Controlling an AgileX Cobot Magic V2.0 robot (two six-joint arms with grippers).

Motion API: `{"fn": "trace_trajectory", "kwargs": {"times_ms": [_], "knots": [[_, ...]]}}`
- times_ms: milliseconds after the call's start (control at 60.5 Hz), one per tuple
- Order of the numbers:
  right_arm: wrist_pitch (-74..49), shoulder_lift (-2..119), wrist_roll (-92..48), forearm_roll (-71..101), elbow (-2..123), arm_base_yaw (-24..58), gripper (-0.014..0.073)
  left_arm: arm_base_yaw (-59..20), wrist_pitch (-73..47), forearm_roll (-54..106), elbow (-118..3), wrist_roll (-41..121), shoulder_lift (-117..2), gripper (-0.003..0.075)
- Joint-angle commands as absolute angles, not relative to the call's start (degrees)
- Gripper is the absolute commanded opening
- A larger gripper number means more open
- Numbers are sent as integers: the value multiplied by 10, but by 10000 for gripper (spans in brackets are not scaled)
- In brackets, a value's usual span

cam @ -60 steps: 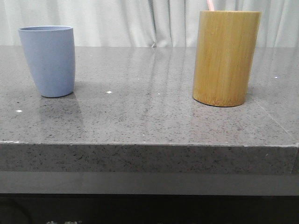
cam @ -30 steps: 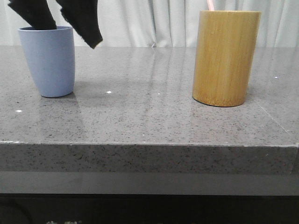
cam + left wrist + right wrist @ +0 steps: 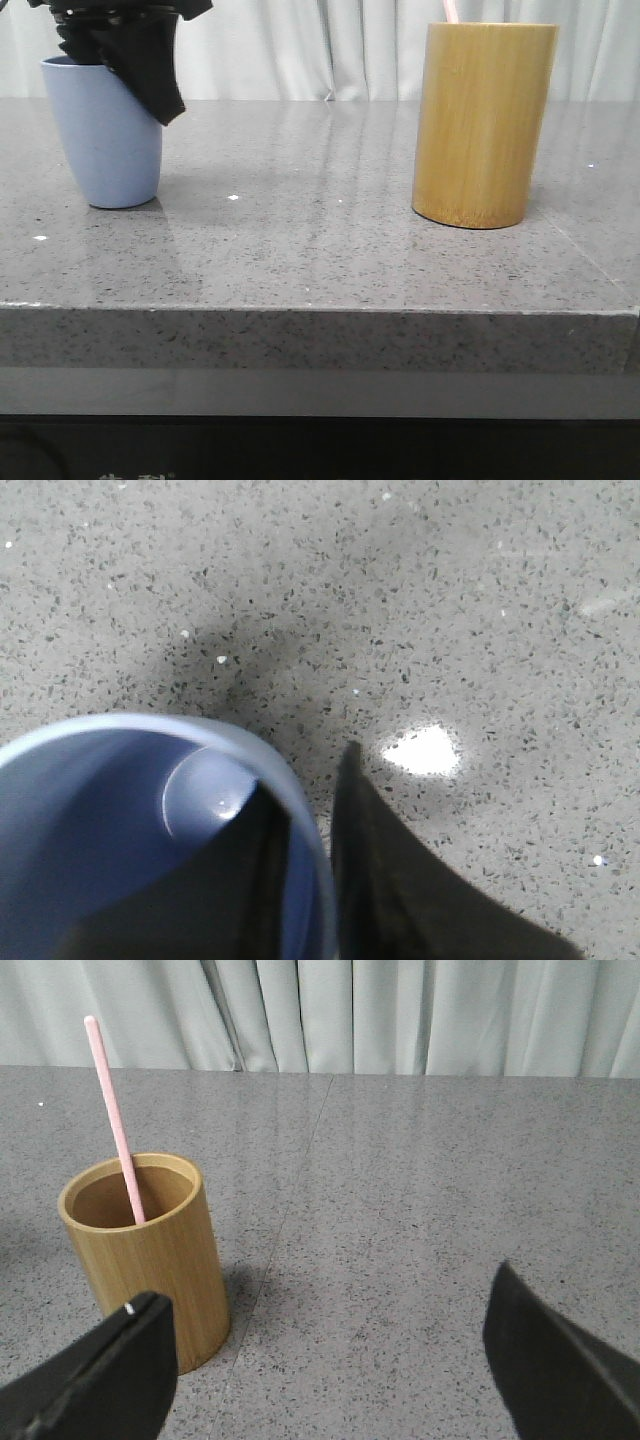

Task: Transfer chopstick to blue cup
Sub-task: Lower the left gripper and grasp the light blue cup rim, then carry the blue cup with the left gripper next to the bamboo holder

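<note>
The left gripper (image 3: 128, 62) has dropped onto the matte pale-blue tapered cup (image 3: 105, 135), fingers spread astride its rim, bracing it; the thin pink chopstick (image 3: 115, 1120) waits in the yellow-brown bamboo cylinder (image 3: 150, 1255), right gripper (image 3: 320, 1360) wide open

A yellow-brown bamboo holder (image 3: 486, 124) stands upright on the right part of the grey speckled stone worktop (image 3: 320, 250), its grain running vertically and its top open. The worktop is glossy and has a thick front edge. Pale pleated curtains (image 3: 330, 45) hang behind it across the whole back.
</note>
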State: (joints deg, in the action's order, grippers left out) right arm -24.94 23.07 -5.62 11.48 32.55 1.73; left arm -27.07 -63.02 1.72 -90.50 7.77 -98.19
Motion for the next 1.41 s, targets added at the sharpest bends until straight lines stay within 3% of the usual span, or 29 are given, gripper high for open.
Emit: {"fn": "trace_trajectory", "kwargs": {"times_ms": [0,380,761,1191,1306,1389], "knots": [[-199,238,-57,119,341,14,631,-275,-616,20,-924,70,-958,-19],[-200,238,-57,119,341,14,631,-306,-708,58,-1006,70,-958,-19],[-200,238,-57,119,341,14,631,-414,-699,58,-1071,70,-1008,-19],[-201,238,-57,119,341,14,631,-438,-727,59,-1128,70,-1070,-15],[-201,238,-57,119,341,14,631,-438,-725,59,-1128,70,-1070,44],[-201,238,-57,119,341,14,631,-438,-725,59,-1128,70,-1070,138]]}}
